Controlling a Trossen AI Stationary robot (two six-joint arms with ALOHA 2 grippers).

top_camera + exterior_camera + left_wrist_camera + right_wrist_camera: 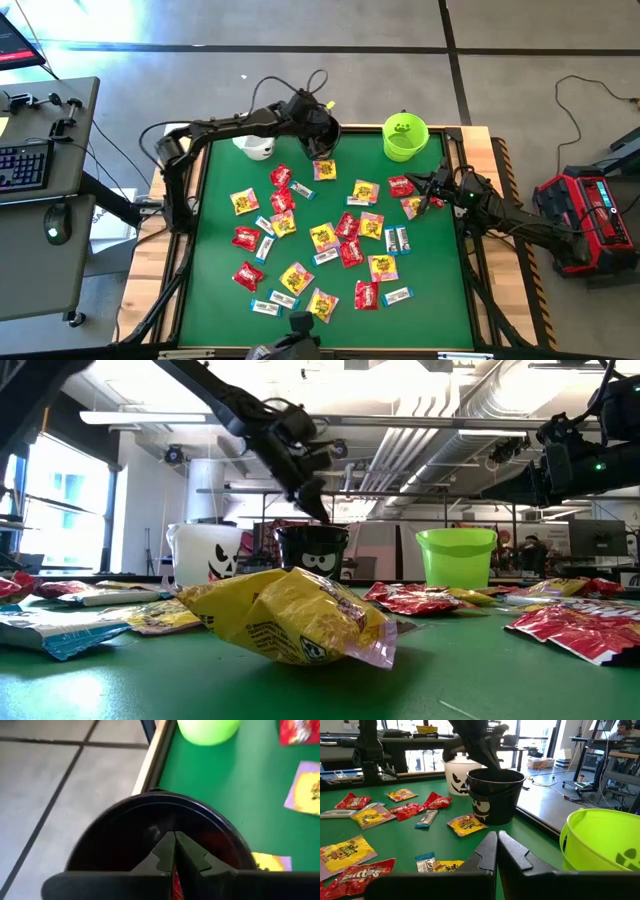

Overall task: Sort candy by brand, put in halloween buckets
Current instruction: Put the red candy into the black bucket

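Looks like an open robotics lab/office: exposed ceiling ducts, desks with monitors, a keyboard beside the test table.

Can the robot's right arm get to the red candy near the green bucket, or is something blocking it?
Probably yes. The right gripper, fingers shut and empty, hovers close to the red candy, with only bare mat between them. The green bucket stands off to one side.
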